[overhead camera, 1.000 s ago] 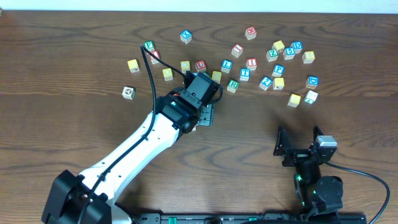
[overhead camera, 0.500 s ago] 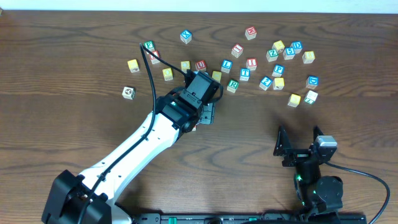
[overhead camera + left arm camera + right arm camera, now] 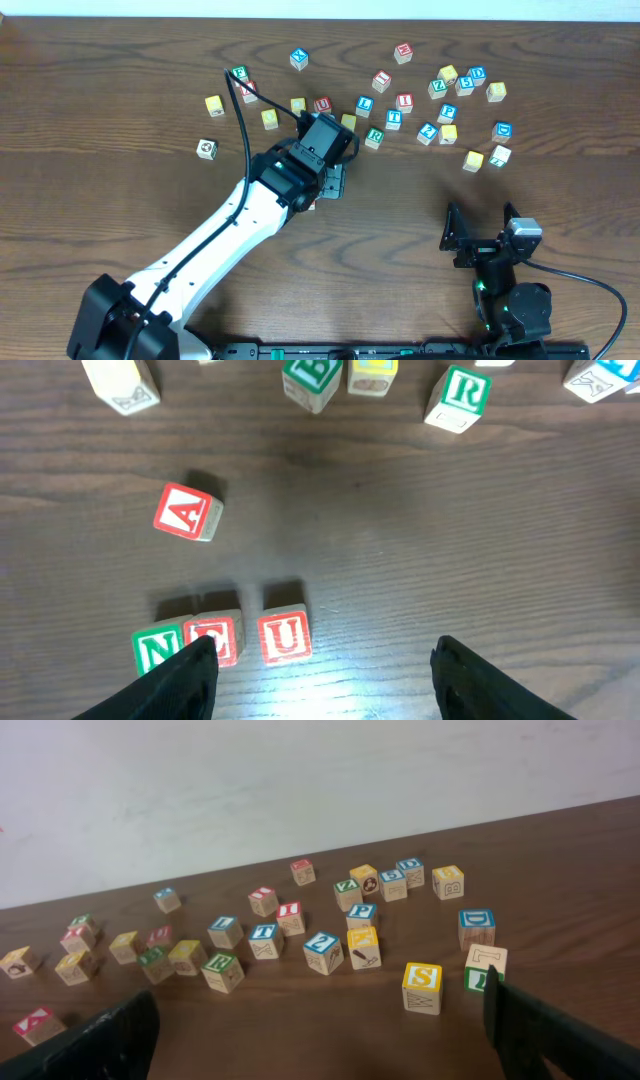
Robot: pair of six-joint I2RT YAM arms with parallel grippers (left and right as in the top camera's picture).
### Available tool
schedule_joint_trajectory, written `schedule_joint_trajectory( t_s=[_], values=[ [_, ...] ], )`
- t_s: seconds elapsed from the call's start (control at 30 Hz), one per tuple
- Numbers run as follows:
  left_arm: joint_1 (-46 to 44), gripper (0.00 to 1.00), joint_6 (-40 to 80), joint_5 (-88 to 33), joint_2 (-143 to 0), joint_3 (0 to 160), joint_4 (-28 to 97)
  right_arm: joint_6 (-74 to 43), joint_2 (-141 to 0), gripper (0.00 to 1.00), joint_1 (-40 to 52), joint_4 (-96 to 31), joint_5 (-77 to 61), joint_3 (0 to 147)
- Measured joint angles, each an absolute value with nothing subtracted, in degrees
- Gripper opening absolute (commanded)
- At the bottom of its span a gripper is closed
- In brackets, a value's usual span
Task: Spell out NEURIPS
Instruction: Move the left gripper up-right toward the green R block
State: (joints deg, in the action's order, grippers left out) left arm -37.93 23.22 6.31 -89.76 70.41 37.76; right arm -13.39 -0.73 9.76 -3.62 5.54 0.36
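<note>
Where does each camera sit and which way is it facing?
Overhead: above the table, facing straight down; left arm and right arm show.
Left wrist: on the left gripper, facing down at the N-E-U row; fingertips show.
Right wrist: on the right gripper, facing across scattered blocks toward the wall; fingertips show.
Shared: overhead and right wrist see the yellow S block.

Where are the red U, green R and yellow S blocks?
Red U wooden cube (image 3: pixel 284 637): left wrist view, lettered face.
Green R wooden cube (image 3: pixel 463 390): left wrist view, lettered face.
Yellow S wooden cube (image 3: pixel 422 978): right wrist view, lettered face.
</note>
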Motion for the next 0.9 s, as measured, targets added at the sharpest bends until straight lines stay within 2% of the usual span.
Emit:
schedule_joint_trajectory(
  t_s=[0.57,0.9],
  values=[
    [-37.93,0.69,19.44,6.33,-90.37,80.75,44.69,-13.39,-0.73,0.99,9.76,-3.62,5.56,0.36],
    [-37.91,0.69,17.12,6.33,-102.26,93.78,50.28,-13.39,-0.73,0.99,9.76,-3.62,5.56,0.36]
  ],
)
